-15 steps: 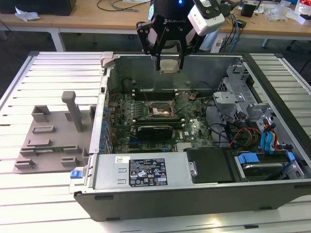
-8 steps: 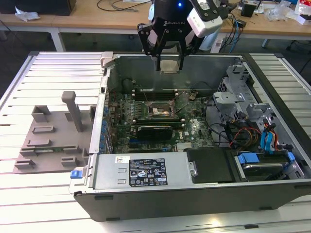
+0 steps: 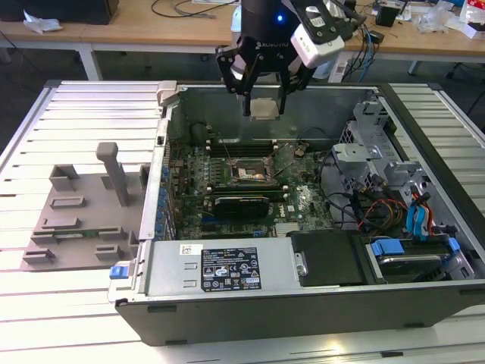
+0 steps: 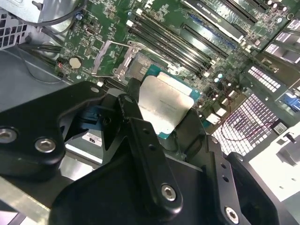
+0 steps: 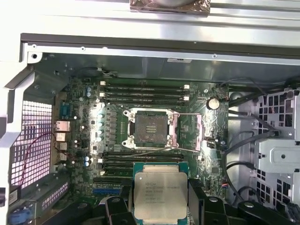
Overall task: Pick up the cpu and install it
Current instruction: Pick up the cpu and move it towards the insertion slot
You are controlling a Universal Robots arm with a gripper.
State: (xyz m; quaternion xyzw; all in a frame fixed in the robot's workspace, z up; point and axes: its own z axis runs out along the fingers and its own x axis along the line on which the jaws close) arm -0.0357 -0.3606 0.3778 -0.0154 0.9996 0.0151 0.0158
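Silvery cpu (image 5: 160,193) sits clamped in the gripper (image 3: 264,106), high above the open socket (image 5: 150,128); lowered tilted or off-centre, it could damage the socket's contacts.

We see the cpu (image 3: 264,108) in the gripper (image 3: 264,106), above the case (image 3: 227,315). The socket (image 3: 250,173) lies inside it. A fixture (image 3: 83,220) lies outside, on the exterior view's left.

a lab or workshop: cable-strewn wooden benches (image 3: 129,30) behind an opened computer case (image 3: 303,311).
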